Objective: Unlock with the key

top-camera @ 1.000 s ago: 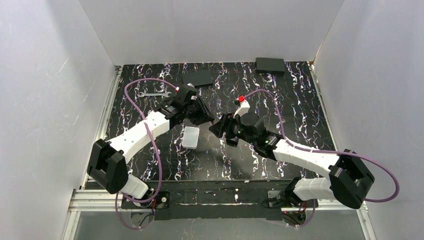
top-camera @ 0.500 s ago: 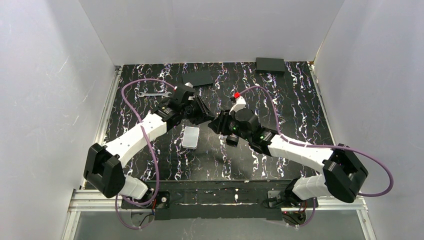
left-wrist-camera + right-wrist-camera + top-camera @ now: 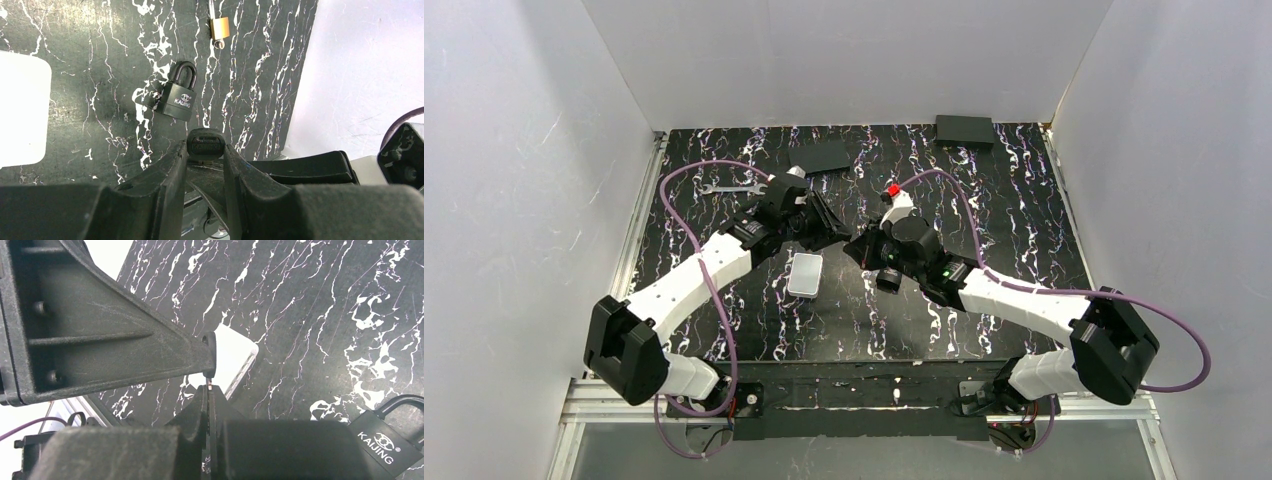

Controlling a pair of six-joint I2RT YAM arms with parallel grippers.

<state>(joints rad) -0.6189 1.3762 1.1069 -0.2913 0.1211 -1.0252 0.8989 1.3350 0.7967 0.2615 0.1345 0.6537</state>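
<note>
Small key with black head and brass-gold blade (image 3: 204,143): held up off the black white-veined table (image 3: 1024,220), right where the two gripper tips meet. Left gripper (image 3: 205,146) pinches the black head edge to edge, one finger touching each side. Right gripper (image 3: 207,396) has its fingers pressed together on the blade; only a sliver of metal shows at the seam. In the top view the key is hidden by the grippers.

In the left wrist view the key sits apart from the black padlock with a metal shackle (image 3: 176,102), which lies flat on the table.

Counts:
- 1 key
- 2 padlocks: the black one and a small brass padlock (image 3: 219,28) farther off
- 1 silver flat wrench (image 3: 729,187)
- 1 white rectangular block (image 3: 805,274)
- 2 flat black boxes (image 3: 821,156) (image 3: 964,131)
</note>
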